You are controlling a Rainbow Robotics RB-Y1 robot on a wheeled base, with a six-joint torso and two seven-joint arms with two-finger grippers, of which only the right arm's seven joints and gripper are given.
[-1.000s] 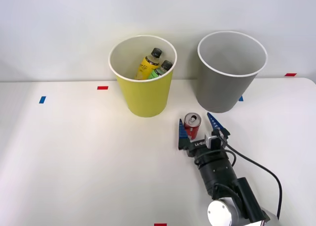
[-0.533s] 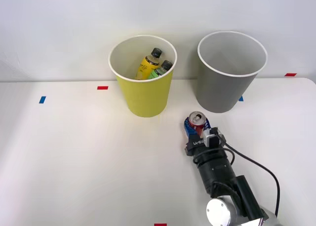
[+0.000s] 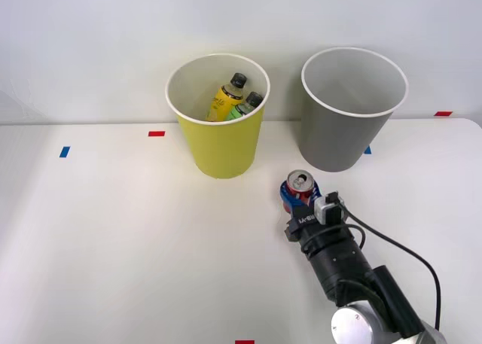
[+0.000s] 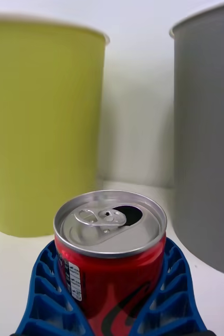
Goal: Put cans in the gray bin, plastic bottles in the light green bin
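We find the right claw (image 3: 300, 196) pinching the red can (image 3: 300, 191), its blue ribbed fingers (image 4: 46, 294) pressed against the can's sides. The can stands upright, silver top and pull-tab facing up with the mouth open, as the wrist view shows (image 4: 110, 252). We cannot tell whether its base touches the tabletop (image 3: 113, 238) or sits just above it. The black arm runs back from the claw toward the near right edge of the front view, a cable looping beside it.

We note the can's position: in front of the gap between the two bins, nearer the gray bin (image 3: 350, 111), which stands behind it and to the right. The light green bin (image 3: 220, 122) stands behind and to the left. Both bins are upright on the tabletop and apart from each other.

Inside the light green bin we observe two black-capped bottles leaning against its wall: the yellow-label bottle (image 3: 226, 99) and the green-label bottle (image 3: 247, 105) beside it.
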